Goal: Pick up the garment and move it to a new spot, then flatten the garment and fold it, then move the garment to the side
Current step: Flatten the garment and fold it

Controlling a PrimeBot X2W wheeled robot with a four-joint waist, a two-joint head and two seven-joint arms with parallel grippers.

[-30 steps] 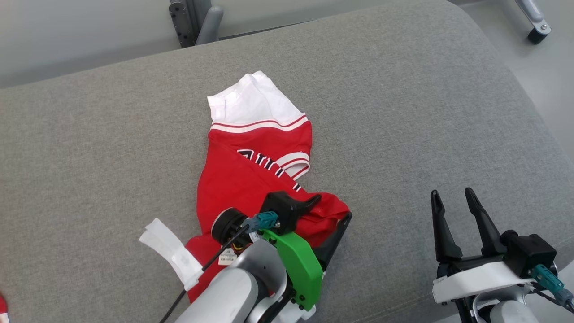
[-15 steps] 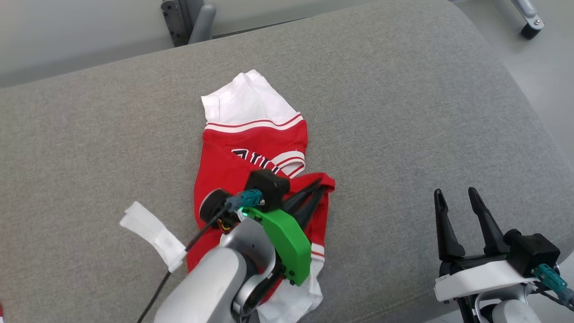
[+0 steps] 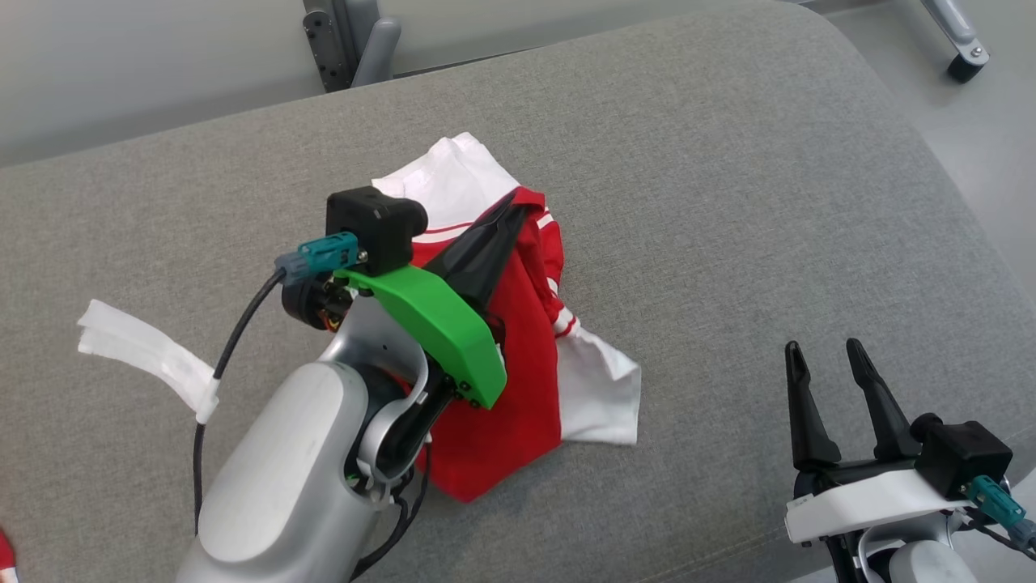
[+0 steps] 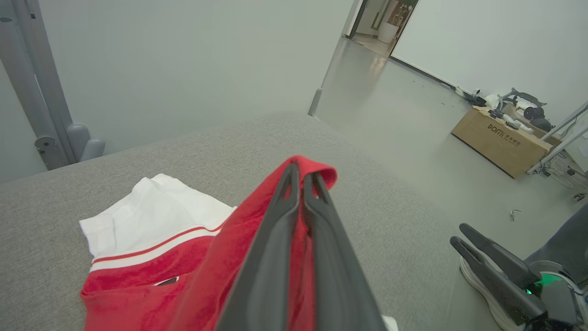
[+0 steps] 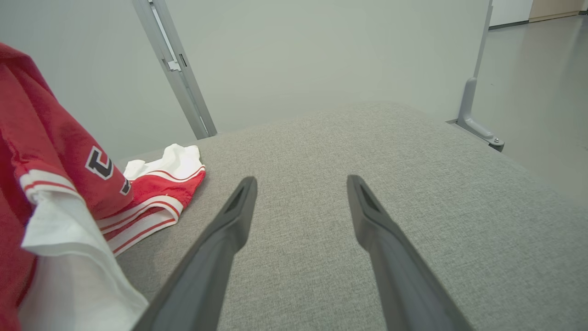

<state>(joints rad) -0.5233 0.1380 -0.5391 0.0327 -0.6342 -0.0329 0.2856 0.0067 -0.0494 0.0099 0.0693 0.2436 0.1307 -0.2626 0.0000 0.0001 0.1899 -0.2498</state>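
Note:
The garment (image 3: pixel 522 356) is a red jersey with white sleeves and dark lettering. My left gripper (image 3: pixel 518 206) is shut on a fold of its red cloth and holds that part up off the grey cushion (image 3: pixel 728 202). The rest hangs down, and a white sleeve (image 3: pixel 437 174) still lies on the cushion behind. In the left wrist view red cloth (image 4: pixel 317 168) wraps over the closed fingertips. The right wrist view has the hanging garment (image 5: pixel 41 151) at its left edge. My right gripper (image 3: pixel 825 356) stands open at the lower right, apart from the garment, with nothing between its fingers.
A white tape tag (image 3: pixel 146 352) hangs off the left arm's cable. Behind the cushion stands a grey metal post (image 3: pixel 348 40), with a caster leg (image 3: pixel 963 48) on the floor at the far right. A cardboard box (image 4: pixel 500 140) sits on the floor beyond the cushion.
My left gripper closed on the garment's red cloth and lifted it up and away from me. The jersey's lower half now hangs over the cushion. The right gripper has stayed put.

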